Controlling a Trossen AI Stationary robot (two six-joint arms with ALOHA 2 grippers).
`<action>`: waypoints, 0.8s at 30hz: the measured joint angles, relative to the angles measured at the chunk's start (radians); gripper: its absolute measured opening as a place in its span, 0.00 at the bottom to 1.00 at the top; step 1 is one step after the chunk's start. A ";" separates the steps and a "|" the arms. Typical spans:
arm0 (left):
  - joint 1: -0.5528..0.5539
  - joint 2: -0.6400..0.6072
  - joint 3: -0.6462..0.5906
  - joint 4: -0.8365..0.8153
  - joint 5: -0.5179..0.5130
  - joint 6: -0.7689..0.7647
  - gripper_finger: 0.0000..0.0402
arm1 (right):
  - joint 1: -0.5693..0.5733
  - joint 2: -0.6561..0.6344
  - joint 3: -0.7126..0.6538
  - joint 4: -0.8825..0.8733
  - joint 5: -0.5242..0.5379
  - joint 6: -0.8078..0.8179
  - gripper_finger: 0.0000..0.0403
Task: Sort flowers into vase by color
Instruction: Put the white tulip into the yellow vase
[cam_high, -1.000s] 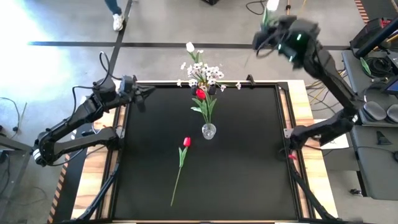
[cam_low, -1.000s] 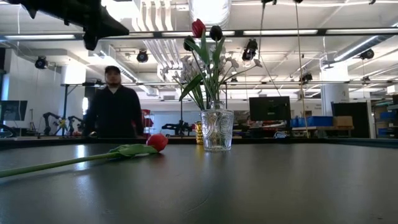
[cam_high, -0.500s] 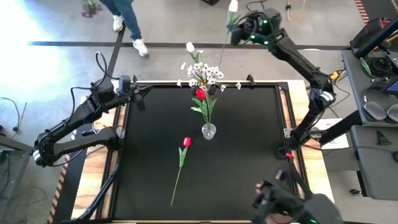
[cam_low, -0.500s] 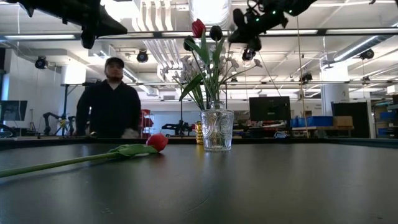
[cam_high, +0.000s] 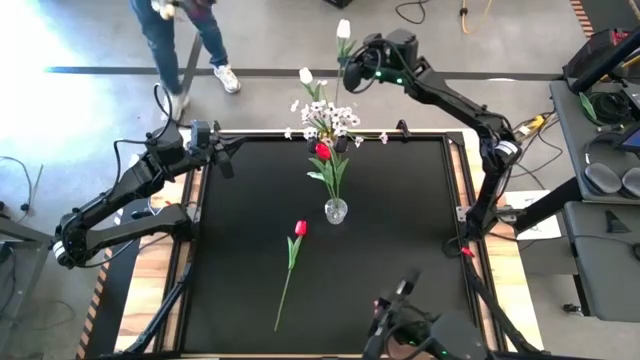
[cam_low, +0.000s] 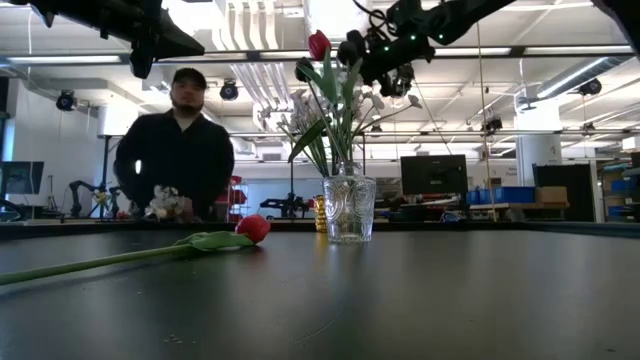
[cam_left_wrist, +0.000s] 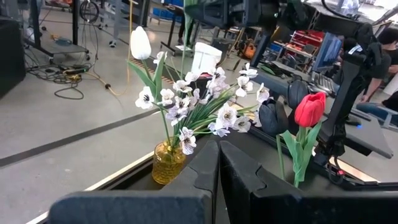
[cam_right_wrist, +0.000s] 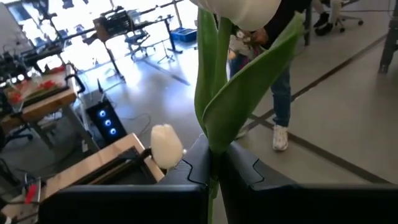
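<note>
My right gripper hovers beyond the table's far edge, shut on a white tulip. Just left of it and lower, a yellow vase at the far edge holds white blossom sprays and another white tulip. A clear glass vase stands mid-table with a red tulip and a dark tulip in it. One red tulip lies flat on the black mat, its stem toward the near edge. My left gripper waits shut and empty above the far left corner. My right gripper pinches the white tulip's green stem between its two fingers, just under the long leaf. The fingers reach in about level from the table's right side and lie across the stem. The tulip stands roughly upright with its bloom above the fingers, lifted clear.
A person stands beyond the far edge at the left, holding small flowers. Wooden boards flank the black mat. The mat's near and right parts lie bare. Desks and equipment stand to the right.
My right gripper has swung toward the table's left along the far edge and come lower, carrying the white tulip toward the yellow vase; it has turned to point level. The person behind the table has walked closer.
</note>
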 joint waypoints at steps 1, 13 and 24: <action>0.000 0.000 0.000 0.000 0.000 0.000 0.00 | 0.006 0.005 0.000 0.001 0.000 -0.007 0.03; 0.000 0.000 0.000 -0.001 0.000 0.000 0.00 | 0.056 0.059 -0.009 0.002 0.027 -0.107 0.03; 0.000 0.000 0.000 -0.003 0.000 0.000 0.00 | 0.079 0.072 -0.023 0.074 0.056 -0.122 0.03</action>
